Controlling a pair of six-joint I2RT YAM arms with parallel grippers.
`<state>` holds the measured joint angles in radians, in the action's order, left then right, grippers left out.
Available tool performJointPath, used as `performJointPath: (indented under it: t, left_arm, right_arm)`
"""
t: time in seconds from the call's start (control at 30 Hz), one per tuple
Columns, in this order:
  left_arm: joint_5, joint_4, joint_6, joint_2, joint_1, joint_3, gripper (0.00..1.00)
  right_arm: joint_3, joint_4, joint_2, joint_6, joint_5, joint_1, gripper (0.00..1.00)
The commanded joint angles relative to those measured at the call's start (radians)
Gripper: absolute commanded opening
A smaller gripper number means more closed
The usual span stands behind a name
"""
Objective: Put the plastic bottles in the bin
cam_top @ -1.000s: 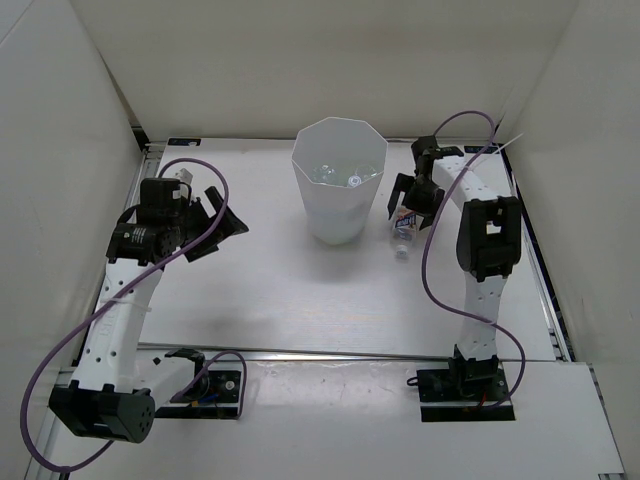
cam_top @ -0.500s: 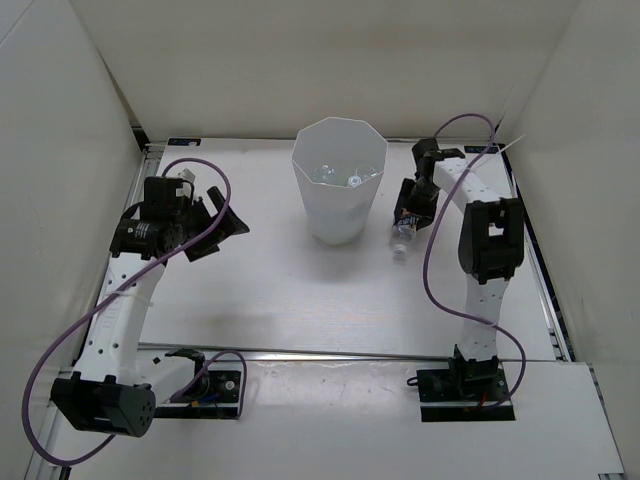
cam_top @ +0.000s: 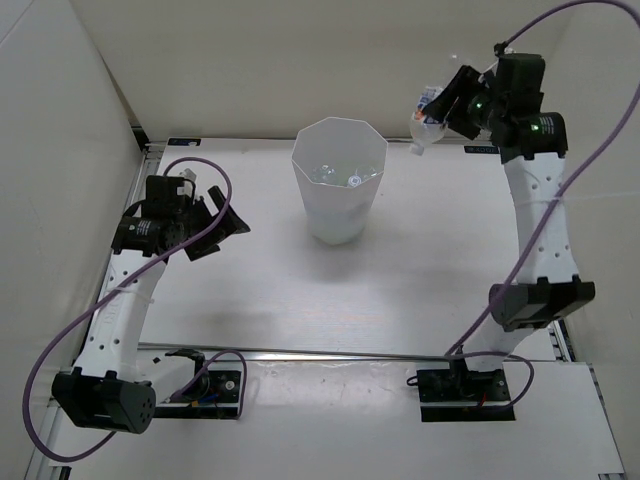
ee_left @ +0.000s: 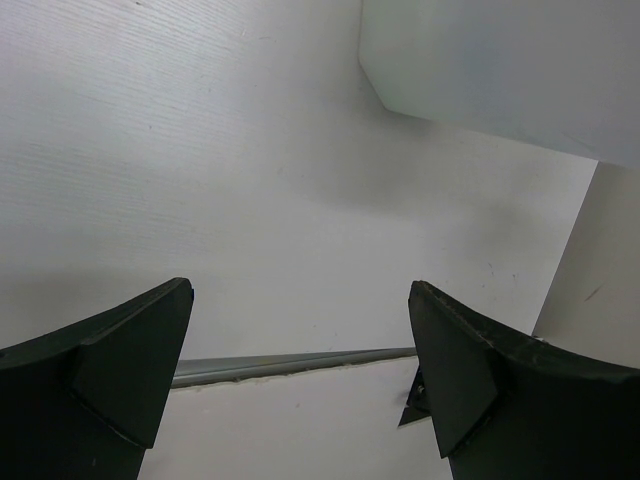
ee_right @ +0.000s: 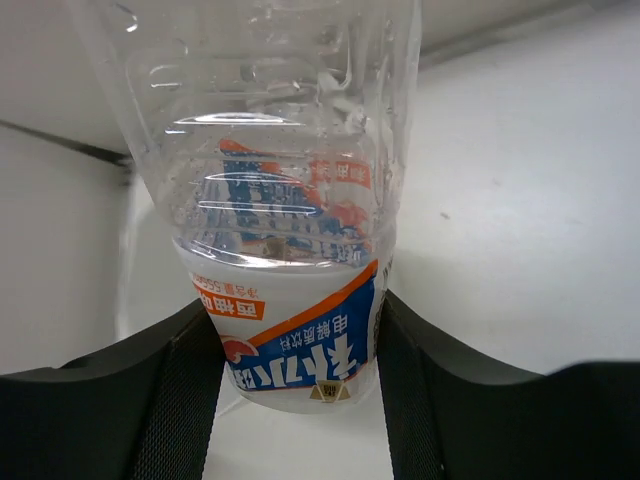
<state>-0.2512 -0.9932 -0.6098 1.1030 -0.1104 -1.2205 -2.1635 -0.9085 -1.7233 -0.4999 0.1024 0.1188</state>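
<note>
Backdrop's pretty plain here. There's a white worktop (cam_top: 300, 300) with a faint streaky grain, boxed in on three sides by bare white walls: back wall (cam_top: 300, 60), left wall (cam_top: 50, 150) and right wall (cam_top: 600, 200). A thin metal rail (cam_top: 340, 353) runs side to side along the worktop's near edge, and just in front of it sits a plain white panel (cam_top: 330, 420). The left wrist view catches that same rail low down.

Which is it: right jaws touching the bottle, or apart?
Touching. Right wrist view: both jaws press the bottle at its label, no gap. Top view: right gripper holds it aloft.
</note>
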Motion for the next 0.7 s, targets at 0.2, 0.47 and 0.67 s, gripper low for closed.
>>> performJointPath:
  t: [0.2,0.47,0.67]
  left_arm:
    - [-0.005,0.014,0.005,0.015,-0.014,-0.045,1.00]
    - [0.017,-0.004,-0.004,-0.038,-0.014,-0.034,1.00]
    - [0.036,-0.013,-0.024,-0.084,-0.014,0.012,1.00]
  right_arm:
    - [-0.197,0.303,-0.097,-0.121,0.345,0.122,0.51]
    - [-0.188,0.312,-0.188,-0.022,0.299,0.235,0.62]
    - [-0.151,0.263,-0.151,0.075,0.228,0.268,0.99]
